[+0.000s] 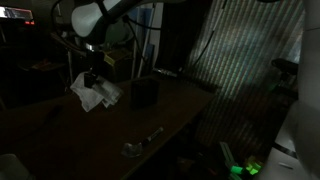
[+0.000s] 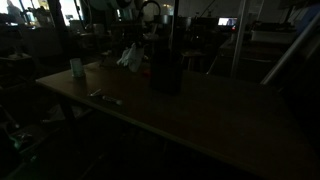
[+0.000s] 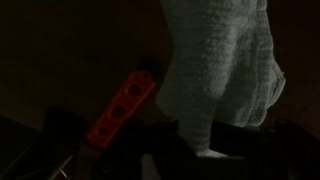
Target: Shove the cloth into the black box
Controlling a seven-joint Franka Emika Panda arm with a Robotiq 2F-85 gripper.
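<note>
The scene is very dark. My gripper (image 1: 91,76) is shut on a pale cloth (image 1: 96,92) and holds it hanging above the table, to the left of the black box (image 1: 144,93). In an exterior view the cloth (image 2: 129,55) hangs behind and left of the dark box (image 2: 165,68). In the wrist view the cloth (image 3: 222,65) fills the upper right and runs down between the jaws (image 3: 205,150). The box does not show in the wrist view.
A wooden table (image 1: 170,115) carries a small metal object (image 1: 138,146) near its front edge, also seen in an exterior view (image 2: 103,97). A small cup (image 2: 76,67) stands at the table's left. A red perforated bar (image 3: 122,105) lies below the wrist. Clutter surrounds the table.
</note>
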